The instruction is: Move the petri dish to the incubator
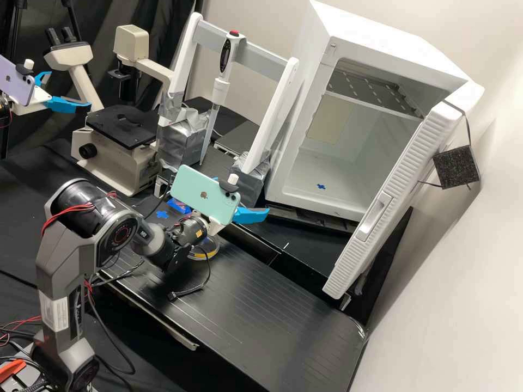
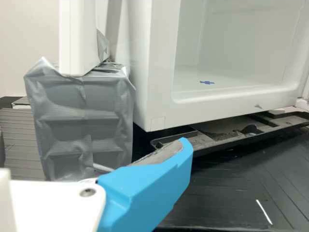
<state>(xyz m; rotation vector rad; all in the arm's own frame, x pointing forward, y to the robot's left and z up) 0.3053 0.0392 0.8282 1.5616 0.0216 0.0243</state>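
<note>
On the black worktop (image 1: 245,310) beneath the arm (image 1: 60,258), saw the petri dish (image 1: 206,255), ungripped; saw the jaws (image 1: 244,196) spread and empty; had pickup, carrying and placing inside the open incubator (image 1: 381,41) all left.

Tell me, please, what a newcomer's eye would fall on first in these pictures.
Most likely the big white incubator at the back right of the high view, its door wide open and a small blue mark on its floor. Next might come the mint-green phone mounted on the dark grey arm, then the pipette with its red top, at the white frame behind.
</note>
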